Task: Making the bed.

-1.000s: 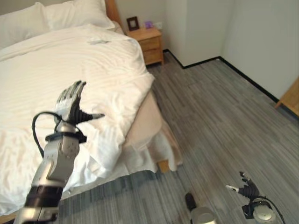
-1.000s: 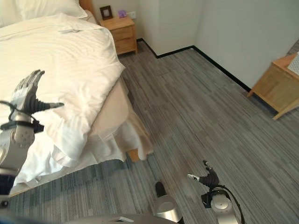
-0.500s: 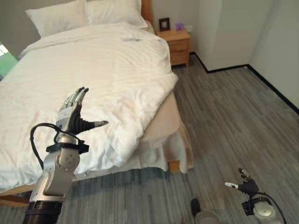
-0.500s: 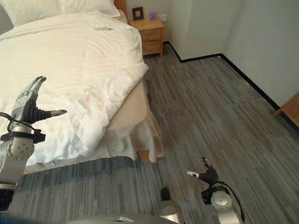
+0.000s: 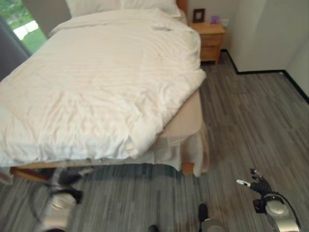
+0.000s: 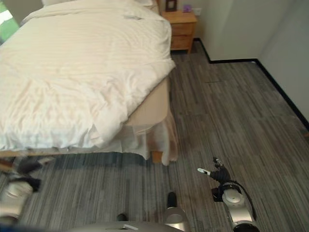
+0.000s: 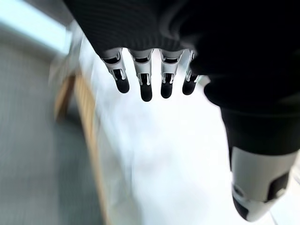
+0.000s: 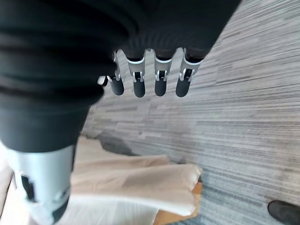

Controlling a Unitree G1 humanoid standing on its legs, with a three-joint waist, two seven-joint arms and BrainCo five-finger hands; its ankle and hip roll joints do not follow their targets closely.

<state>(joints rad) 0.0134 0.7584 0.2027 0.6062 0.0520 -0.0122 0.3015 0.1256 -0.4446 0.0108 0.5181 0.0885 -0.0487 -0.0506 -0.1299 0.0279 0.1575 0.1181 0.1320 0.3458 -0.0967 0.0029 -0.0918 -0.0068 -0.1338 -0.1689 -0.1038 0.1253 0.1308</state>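
Note:
The bed's white duvet (image 5: 111, 82) lies spread over the mattress, rumpled near the foot, and its right corner (image 5: 145, 137) hangs folded over the edge. White pillows (image 5: 123, 5) sit at the head. My left hand (image 5: 66, 178) hangs low by the foot of the bed, just below the duvet's edge. In its wrist view the left hand's fingers (image 7: 146, 82) are straight and hold nothing, with the white bedding past them. Over the floor at the right hangs my right hand (image 5: 257, 182), open, its straight fingers (image 8: 138, 79) empty.
A beige bed skirt (image 5: 186, 123) shows at the bed's right corner above a wooden leg (image 5: 187, 167). A wooden nightstand (image 5: 210, 38) with a picture frame (image 5: 199, 15) stands by the head. Grey striped floor (image 5: 251, 116) runs right to a white wall. A window (image 5: 21, 21) is far left.
The camera has swung left, so the bed now sits more central. My left hand has dropped from above the duvet to below the bed's foot edge. The right hand stays low.

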